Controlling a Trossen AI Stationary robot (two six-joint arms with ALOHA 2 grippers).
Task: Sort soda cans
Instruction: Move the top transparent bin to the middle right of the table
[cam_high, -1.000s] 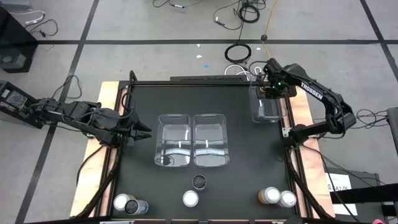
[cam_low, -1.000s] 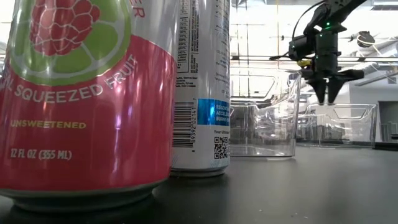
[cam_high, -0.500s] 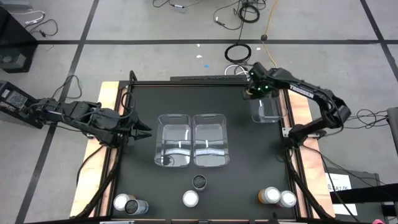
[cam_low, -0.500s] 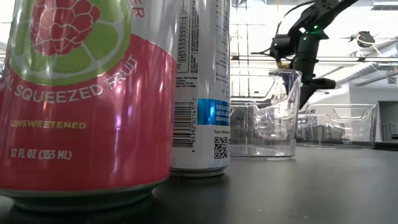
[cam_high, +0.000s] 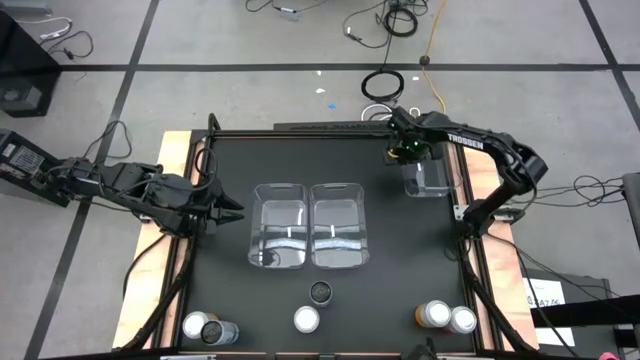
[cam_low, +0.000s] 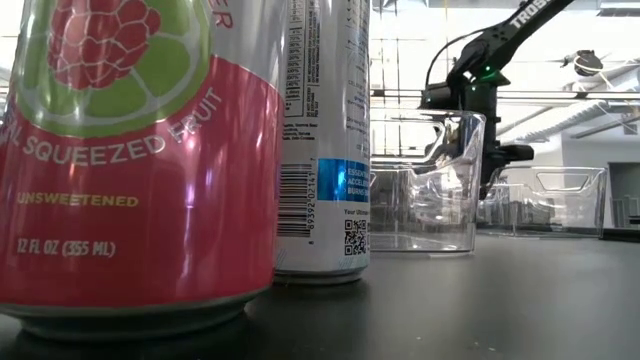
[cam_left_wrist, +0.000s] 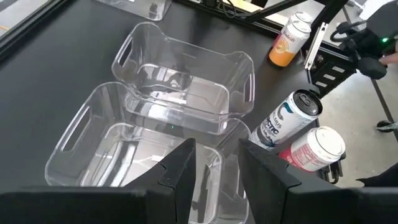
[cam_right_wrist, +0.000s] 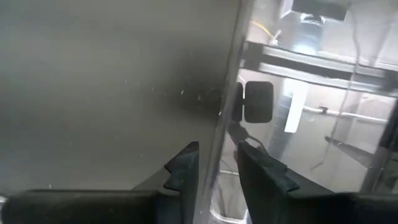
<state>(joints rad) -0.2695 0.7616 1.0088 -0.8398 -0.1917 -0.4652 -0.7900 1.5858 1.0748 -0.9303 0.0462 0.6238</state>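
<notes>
Aluminium soda cans (cam_high: 320, 292) stood along the table's near edge, well apart from both grippers; probably rigid, smooth, slippery, best pinched mid-body. Right gripper (cam_right_wrist: 212, 163) sat narrowly parted astride the wall of a clear bin (cam_high: 428, 178) at the far right. Left gripper (cam_left_wrist: 216, 160) hovered slightly open, empty, beside the two centre bins (cam_high: 308, 225).

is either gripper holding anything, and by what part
The right gripper is about to pinch the third clear bin by its wall's rim. The left gripper holds nothing.
</notes>
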